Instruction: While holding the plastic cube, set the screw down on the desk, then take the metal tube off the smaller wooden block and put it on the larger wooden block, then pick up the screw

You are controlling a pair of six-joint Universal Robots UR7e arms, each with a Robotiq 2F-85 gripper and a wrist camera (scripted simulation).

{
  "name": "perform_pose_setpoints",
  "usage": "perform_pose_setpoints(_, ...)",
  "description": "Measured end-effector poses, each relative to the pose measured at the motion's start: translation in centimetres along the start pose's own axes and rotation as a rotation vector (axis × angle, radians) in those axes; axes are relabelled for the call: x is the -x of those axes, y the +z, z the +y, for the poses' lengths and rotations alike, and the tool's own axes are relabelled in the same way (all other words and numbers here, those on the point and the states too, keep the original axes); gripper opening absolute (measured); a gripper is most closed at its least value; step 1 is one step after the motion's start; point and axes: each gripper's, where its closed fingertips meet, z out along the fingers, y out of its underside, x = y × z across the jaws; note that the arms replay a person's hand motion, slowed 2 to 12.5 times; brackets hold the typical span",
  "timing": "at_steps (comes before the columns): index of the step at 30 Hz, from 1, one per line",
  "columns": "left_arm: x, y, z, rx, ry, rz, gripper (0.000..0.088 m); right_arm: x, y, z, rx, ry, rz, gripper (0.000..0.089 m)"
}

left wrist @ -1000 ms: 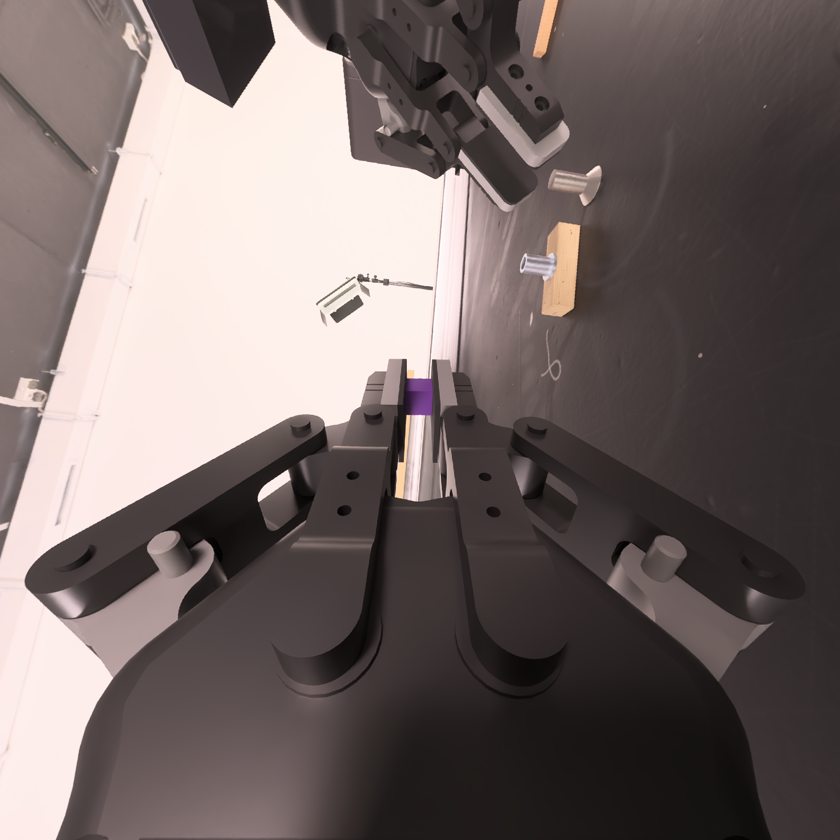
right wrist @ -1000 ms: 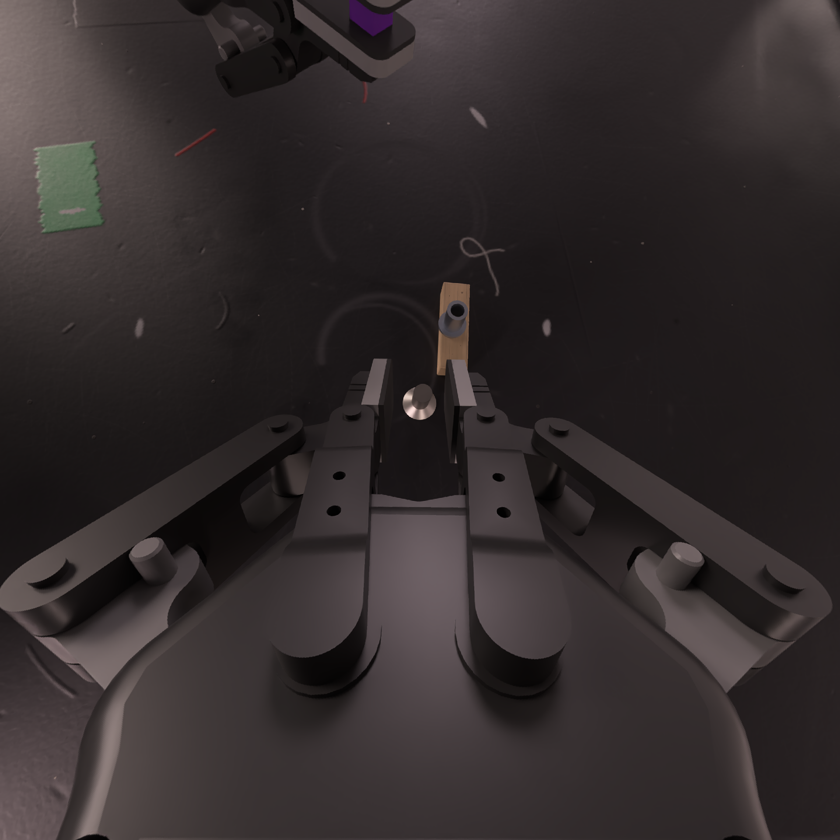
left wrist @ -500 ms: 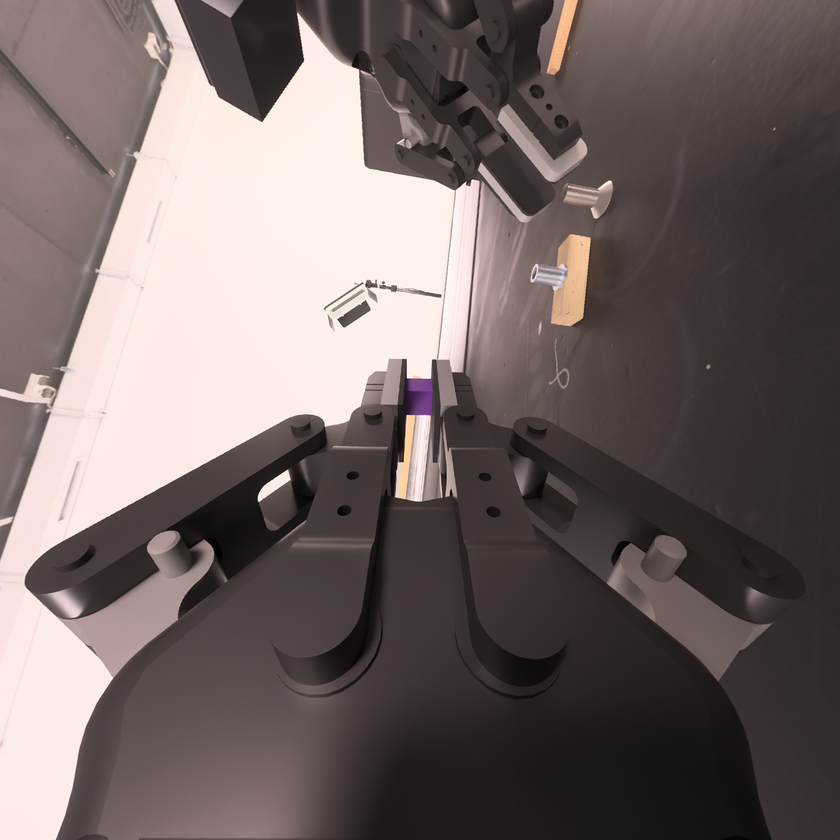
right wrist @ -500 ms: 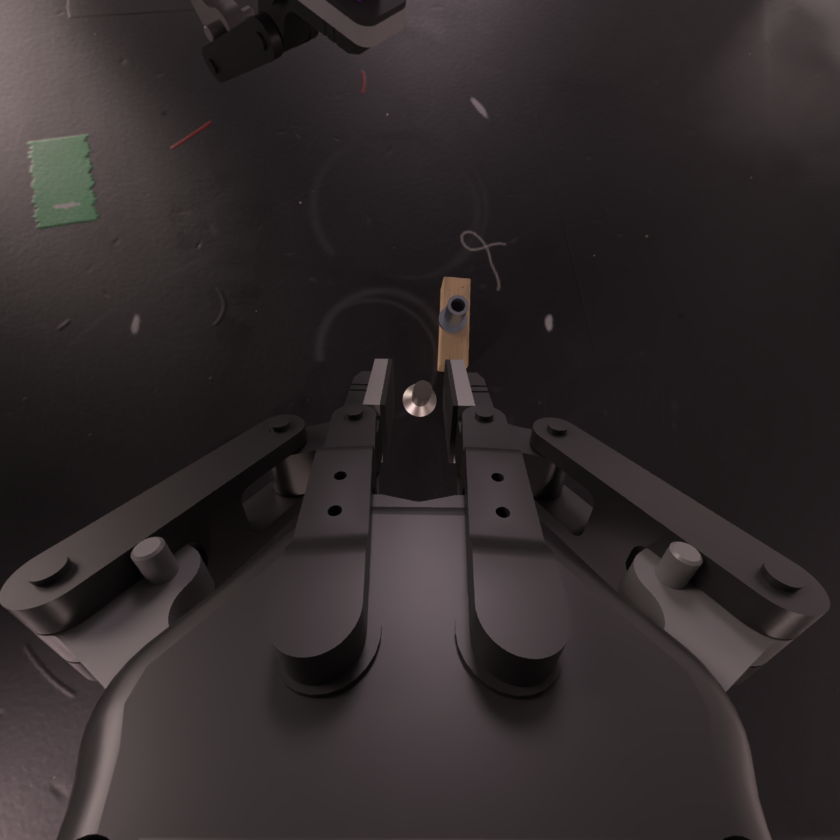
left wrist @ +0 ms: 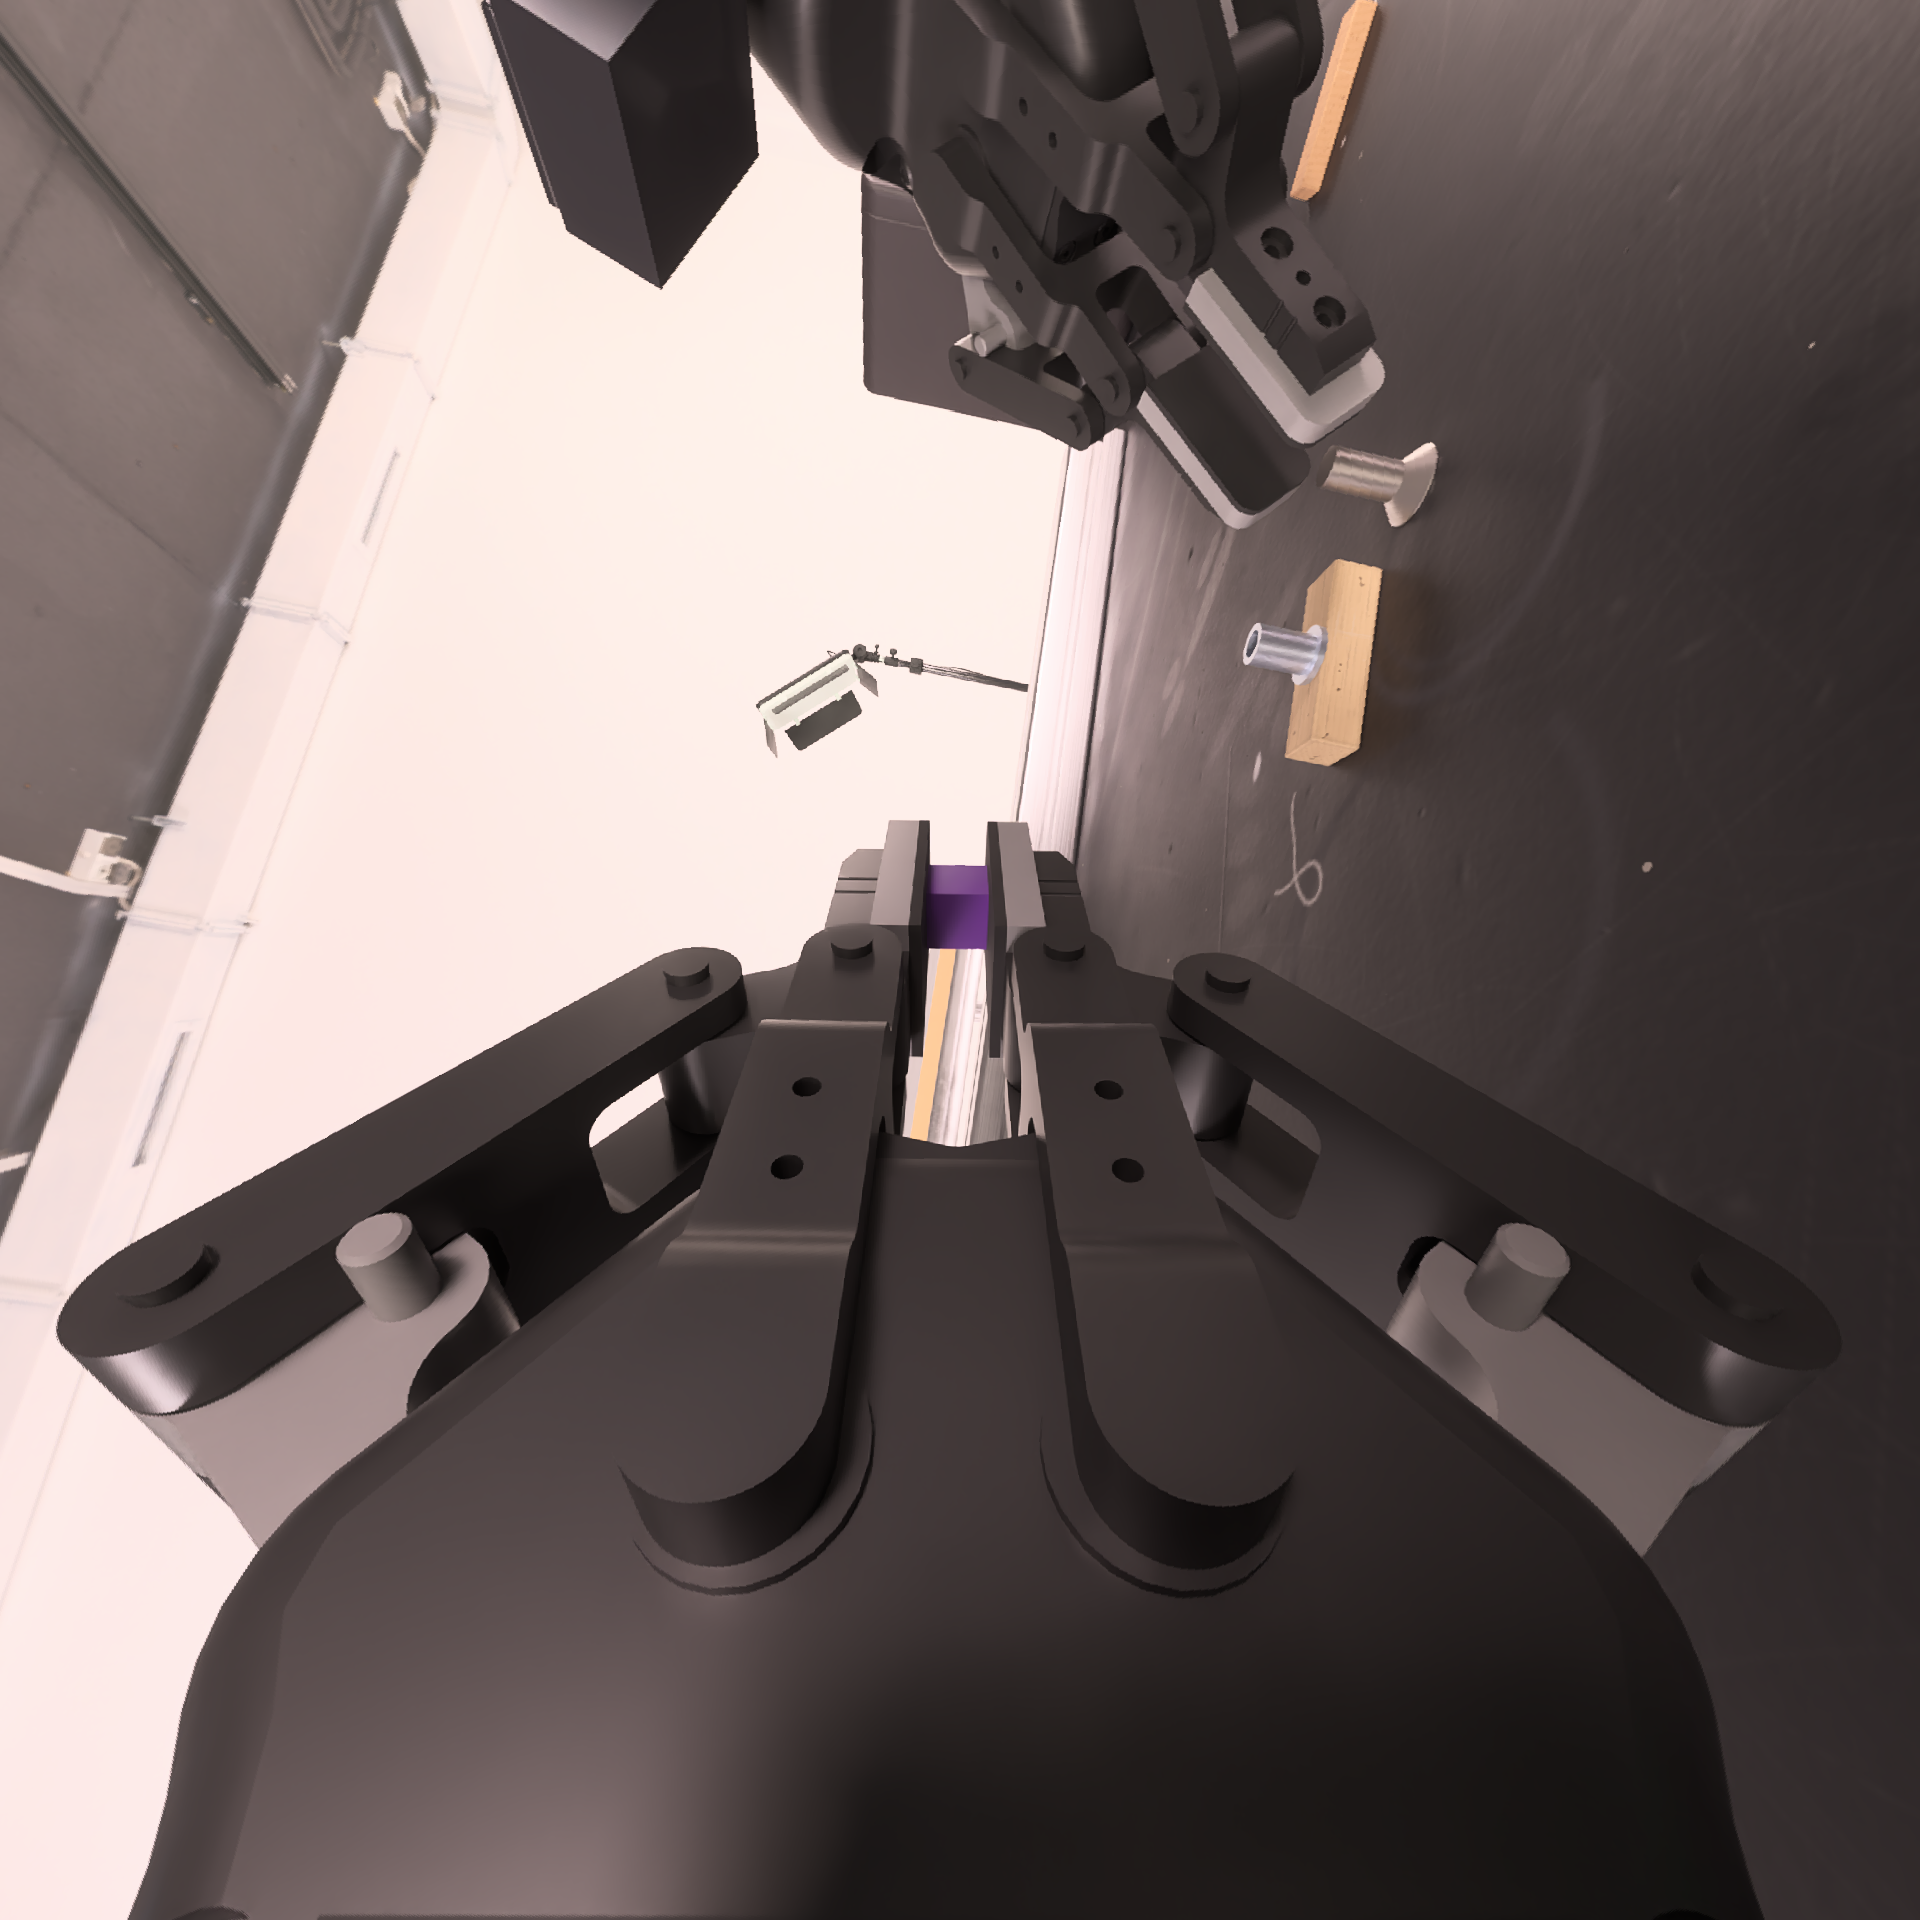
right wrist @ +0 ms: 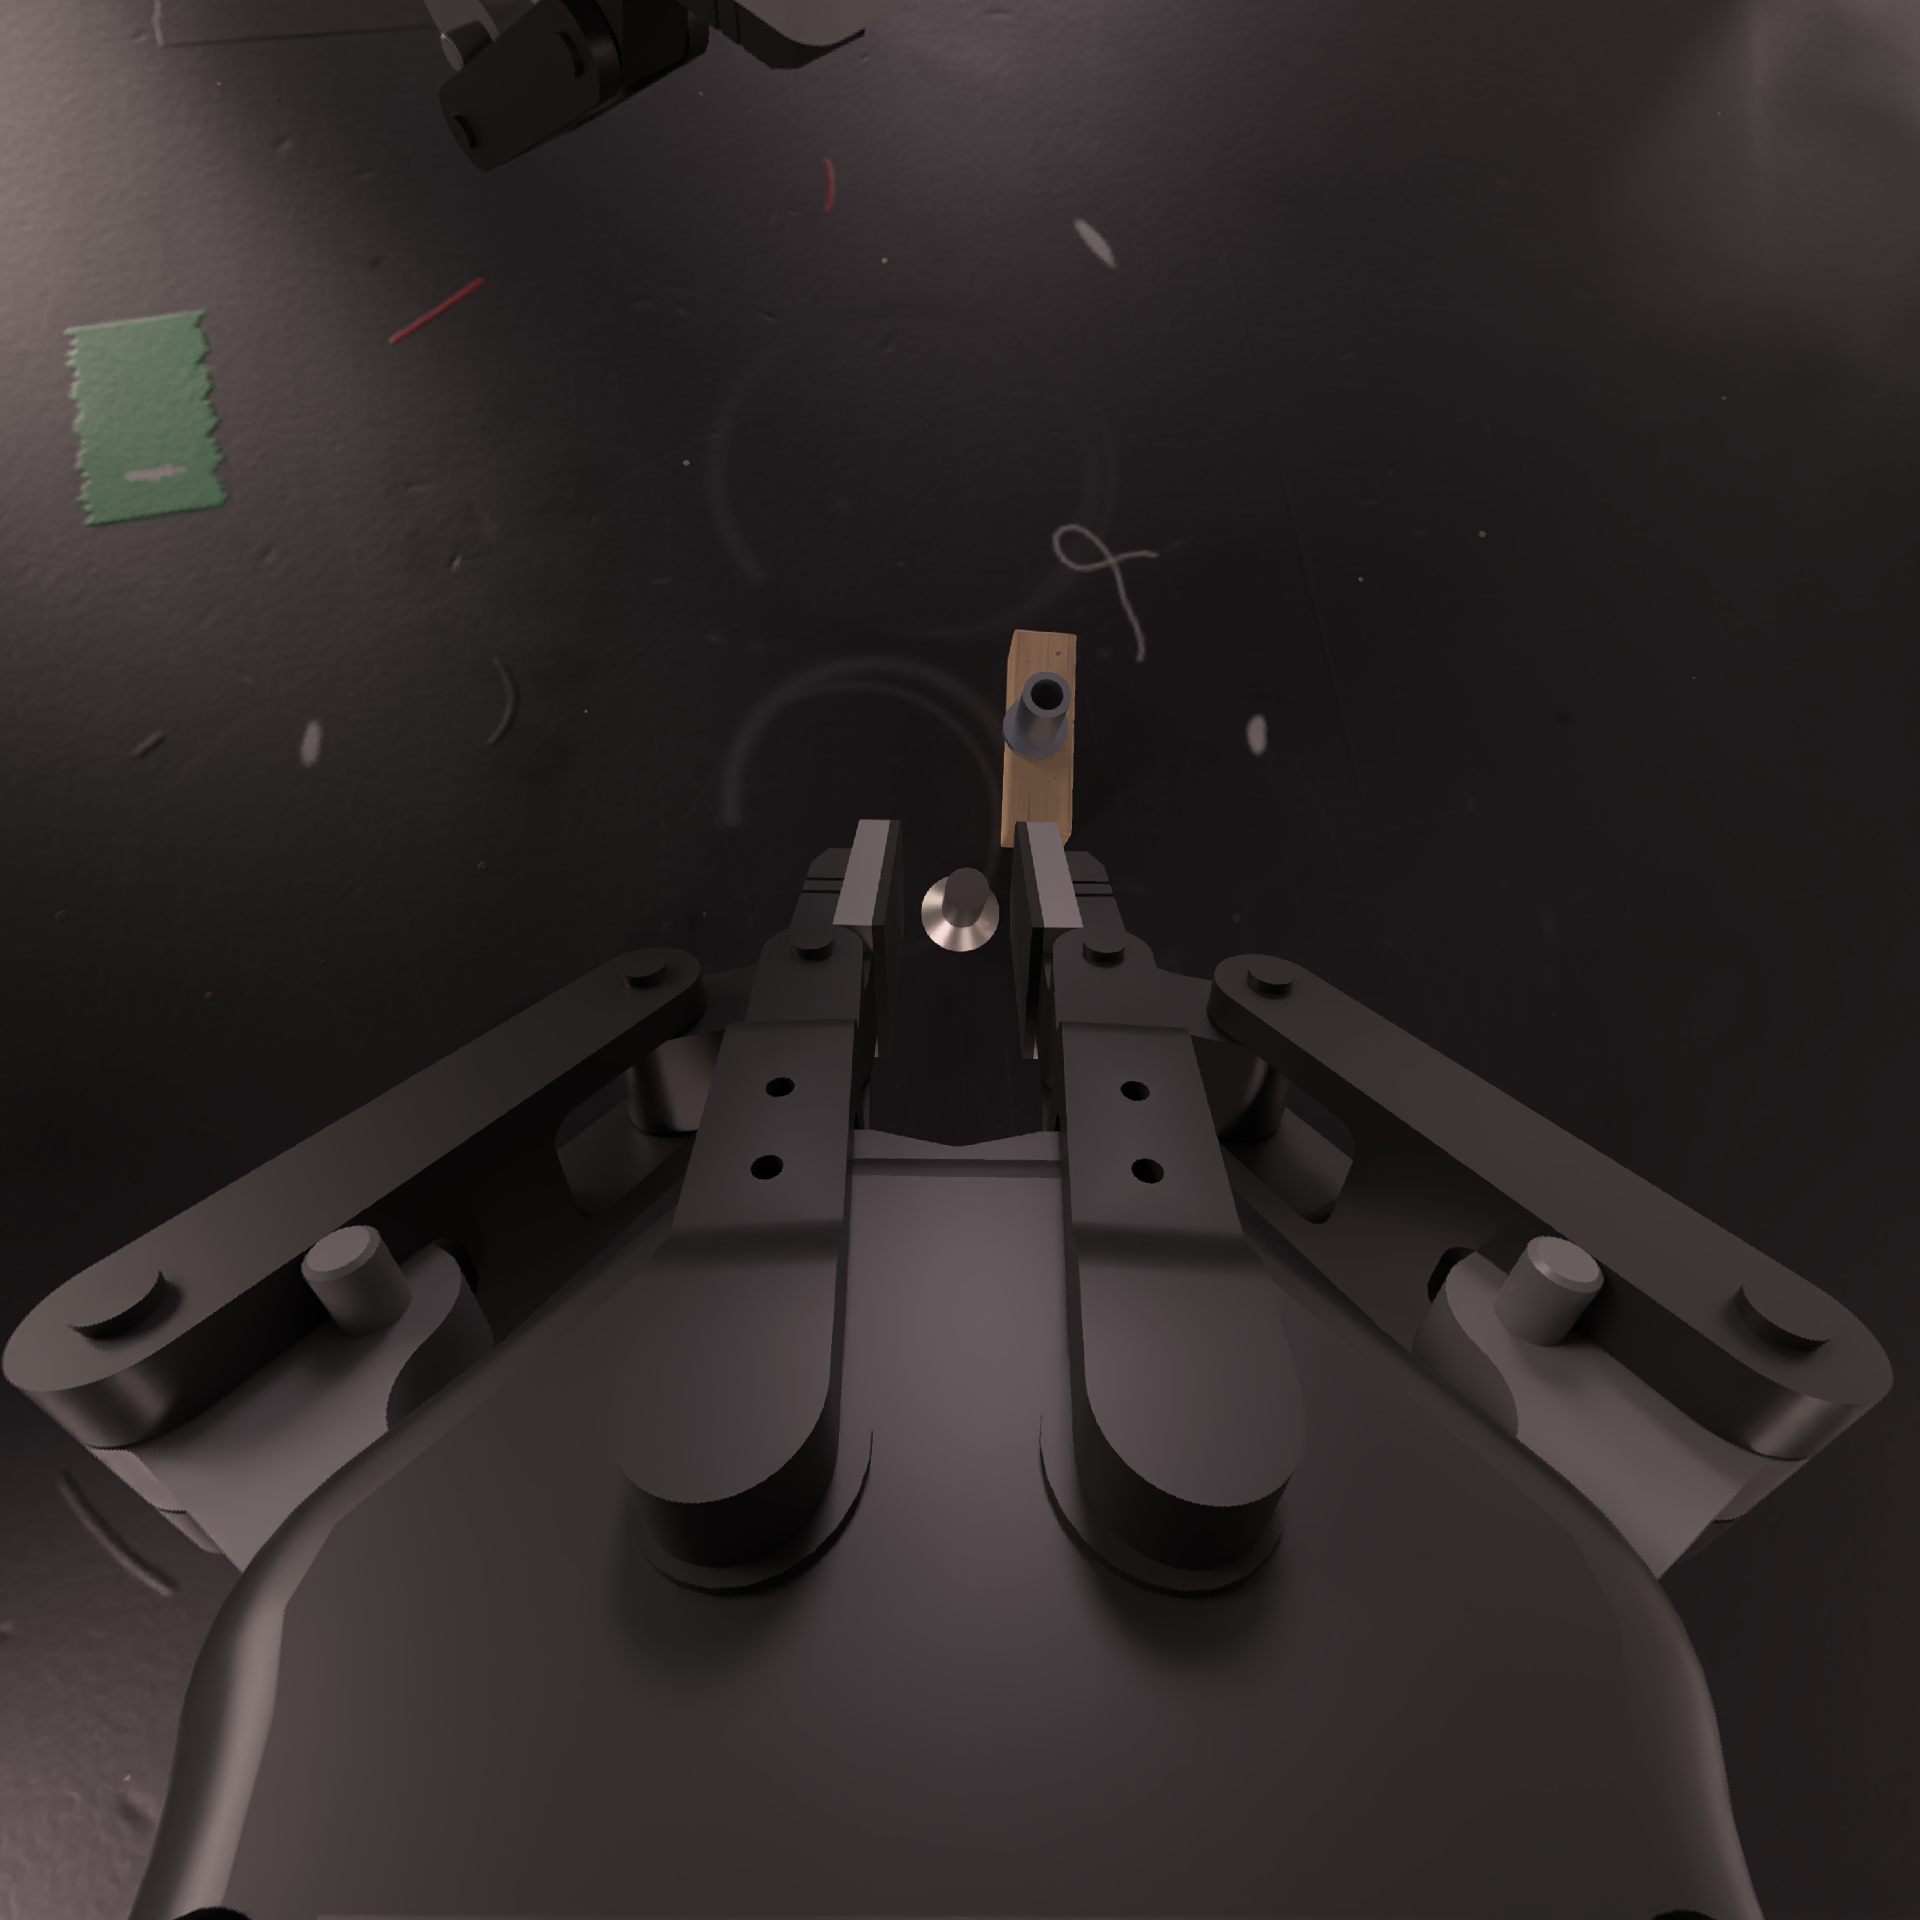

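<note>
Dark tabletop [right wrist: 1455, 416] carries the screw [right wrist: 958, 910], standing head-down between our right gripper [right wrist: 951, 883] open jaws, so we judge set-down done; our left gripper [left wrist: 958, 873] clamps the plastic cube [left wrist: 956, 906], while the metal tube [right wrist: 1037, 717] awaits transfer atop the smaller wooden block [right wrist: 1034, 800].

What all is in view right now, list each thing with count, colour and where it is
screw: one, silver, standing head-down on the desk between the open right fingers
metal tube: one, grey, standing on the smaller wooden block
smaller wooden block: one, light wood, on the desk beyond the screw
larger wooden block: one, light wood, partly hidden behind the right gripper
plastic cube: one, purple, clamped in the left gripper
green patch: one, flat on the desk, far left
desk: one, black
left gripper: shut on the cube
right gripper: open, straddling the screw
</note>
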Motion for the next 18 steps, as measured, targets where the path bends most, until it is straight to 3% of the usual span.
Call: perform_pose_setpoints(18, 0.11, -0.03, -0.14, -0.006, 0.006, -0.010, 0.0095, 0.06, 0.11, 0.09, 0.000, 0.011, -0.008, 0.0181)
